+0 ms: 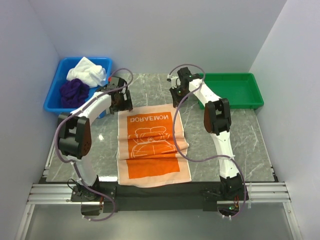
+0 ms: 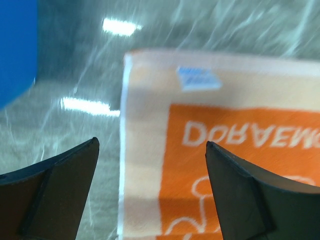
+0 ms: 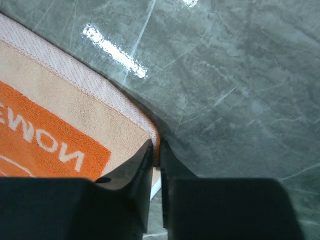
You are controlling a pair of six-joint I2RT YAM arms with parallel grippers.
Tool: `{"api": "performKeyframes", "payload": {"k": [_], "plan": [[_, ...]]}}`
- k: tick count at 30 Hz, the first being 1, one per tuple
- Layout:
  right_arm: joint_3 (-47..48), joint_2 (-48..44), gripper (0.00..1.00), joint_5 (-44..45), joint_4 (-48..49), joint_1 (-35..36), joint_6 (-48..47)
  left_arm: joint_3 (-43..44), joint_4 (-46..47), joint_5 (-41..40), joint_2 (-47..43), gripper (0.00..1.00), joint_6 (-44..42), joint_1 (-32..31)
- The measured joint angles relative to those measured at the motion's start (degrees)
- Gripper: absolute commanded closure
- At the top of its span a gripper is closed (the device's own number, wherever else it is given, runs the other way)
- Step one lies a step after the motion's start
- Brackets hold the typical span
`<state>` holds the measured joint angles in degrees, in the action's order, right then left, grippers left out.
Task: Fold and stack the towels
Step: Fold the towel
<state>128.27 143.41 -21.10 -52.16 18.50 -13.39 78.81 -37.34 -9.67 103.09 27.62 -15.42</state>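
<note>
Table (image 1: 240, 140): grey marble-look top; arm bases at near edge.
Orange towel (image 1: 150, 145): spread flat mid-table betw. the two arms; pale border; white DORAEMON lettering by the far edge, cartoon outline below it; near edge reaches the table's front; some wrinkles along the R side.
Blue bin (image 1: 52, 95): far-L corner of table; holds the other two towels.
Green tray (image 1: 235, 90): far-R, shallow, apart from the orange towel.
White towel (image 1: 87, 72): bunched in bin's far part; rises above the rim.
Purple towel (image 1: 73, 92): bunched in bin, just nearer than the white one, touching it.
L gripper (image 2: 152, 145): over orange towel's far-L corner; fingers wide apart, towel's L edge showing betw. them; gripping nothing; contact w/ cloth can't tell.
R gripper (image 3: 156, 150): at far-R corner, low by the table; fingers nearly together, corner's edge pinched betw. them.
Label (image 2: 199, 78): small blue tag on towel border near far-L corner.
</note>
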Motion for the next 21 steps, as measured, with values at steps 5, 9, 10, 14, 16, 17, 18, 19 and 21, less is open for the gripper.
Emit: {"api": "performKeyframes", "payload": {"k": [5, 9, 10, 14, 16, 17, 18, 19, 21], "plan": [[-4.04, -1.7, 1.0, -0.04, 3.26, -0.13, 0.22, 6.84, -0.04, 0.0, 4.13, 0.22, -1.4, 0.31], [-8.24, -4.0, 1.0, 0.46, 5.6, -0.37, 0.22, 11.3, -0.17, 0.68, 8.2, 0.3, -3.67, 0.98], [-8.85, -4.33, 1.0, 0.55, 6.03, -0.39, 0.2, 12.33, -0.24, 1.05, 9.33, 0.3, -4.46, 1.27], [-12.52, -6.43, 1.0, 1.49, 7.87, -0.46, 0.0, 14.93, -0.46, 2.49, 13.07, 0.31, -6.71, 2.29], [-14.51, -7.67, 1.0, 1.88, 8.33, -0.66, -0.04, 15.47, -0.63, 2.99, 14.49, 0.31, -7.58, 2.69], [-15.52, -8.28, 1.0, 2.12, 8.39, -0.81, -0.07, 15.76, -0.81, 3.37, 15.12, 0.31, -8.07, 2.84], [-15.98, -8.57, 1.0, 2.23, 8.44, -0.94, -0.04, 16.09, -0.92, 3.74, 15.78, 0.31, -8.48, 3.02], [-16.33, -8.74, 1.0, 2.32, 8.48, -1.16, -0.07, 16.35, -0.87, 4.07, 16.46, 0.31, -8.74, 3.23], [-16.87, -9.05, 1.0, 2.64, 8.85, -1.55, -0.07, 16.7, -0.87, 4.94, 17.33, 0.33, -9.09, 3.58]]}}
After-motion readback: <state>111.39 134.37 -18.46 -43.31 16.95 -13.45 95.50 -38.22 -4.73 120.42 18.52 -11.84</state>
